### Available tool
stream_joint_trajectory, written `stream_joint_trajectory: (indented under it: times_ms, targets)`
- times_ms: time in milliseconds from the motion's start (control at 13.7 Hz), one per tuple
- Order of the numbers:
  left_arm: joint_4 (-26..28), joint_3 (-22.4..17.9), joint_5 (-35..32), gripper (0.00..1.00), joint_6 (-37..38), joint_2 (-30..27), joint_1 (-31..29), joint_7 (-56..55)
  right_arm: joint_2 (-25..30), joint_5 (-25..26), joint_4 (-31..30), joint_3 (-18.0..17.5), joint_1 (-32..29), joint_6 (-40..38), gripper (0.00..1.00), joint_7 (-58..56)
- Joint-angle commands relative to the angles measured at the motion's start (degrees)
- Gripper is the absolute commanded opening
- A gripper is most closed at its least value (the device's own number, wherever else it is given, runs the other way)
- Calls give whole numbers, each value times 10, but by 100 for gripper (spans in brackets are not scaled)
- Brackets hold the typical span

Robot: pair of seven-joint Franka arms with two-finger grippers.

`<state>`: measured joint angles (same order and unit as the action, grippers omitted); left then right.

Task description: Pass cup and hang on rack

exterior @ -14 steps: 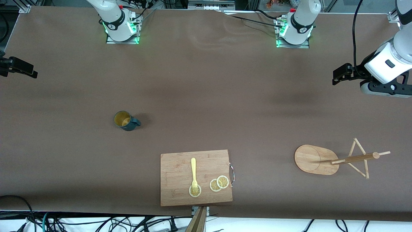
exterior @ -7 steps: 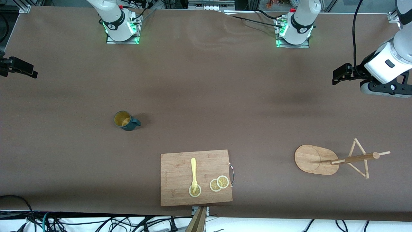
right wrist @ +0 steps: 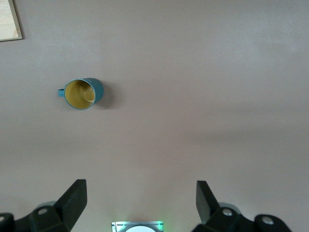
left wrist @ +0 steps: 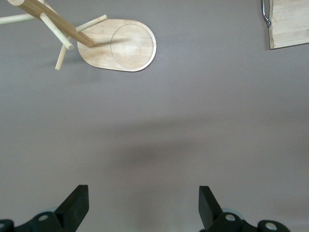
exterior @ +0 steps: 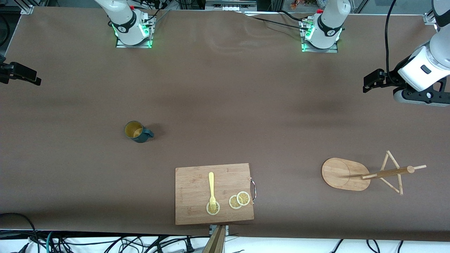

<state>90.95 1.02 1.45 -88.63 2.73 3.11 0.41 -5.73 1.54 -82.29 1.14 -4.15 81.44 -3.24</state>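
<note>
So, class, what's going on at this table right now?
Nothing is being handled yet. The cup stands upright on the table toward the right arm's end, and the rack stands empty toward the left arm's end. The right gripper hangs open high above the table with the cup in its view; the left gripper hangs open with the rack in its view.
</note>
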Motion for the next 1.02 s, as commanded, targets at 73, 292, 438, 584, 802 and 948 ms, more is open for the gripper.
stream_joint_trajectory:
  times_ms: [73,292,438,584,802,948]
  targets:
    - [-16,2,14,100,14,3,-3,10,-8,-8,14,0,-5,-4,100,-9]
    - [-16,2,14,100,14,3,-3,11,-9,-8,14,0,-5,-4,100,-10]
    - [-16,1,15,100,14,3,-3,11,-10,-8,14,0,-6,-3,100,-9]
    - [-16,2,15,100,14,3,-3,11,-12,-8,14,0,-6,-3,100,-9]
    - [-16,2,14,100,14,3,-3,11,-24,-8,14,-1,-6,-3,100,-9]
    - [-16,2,14,100,14,3,-3,11,-37,-8,13,0,-6,2,100,-8]
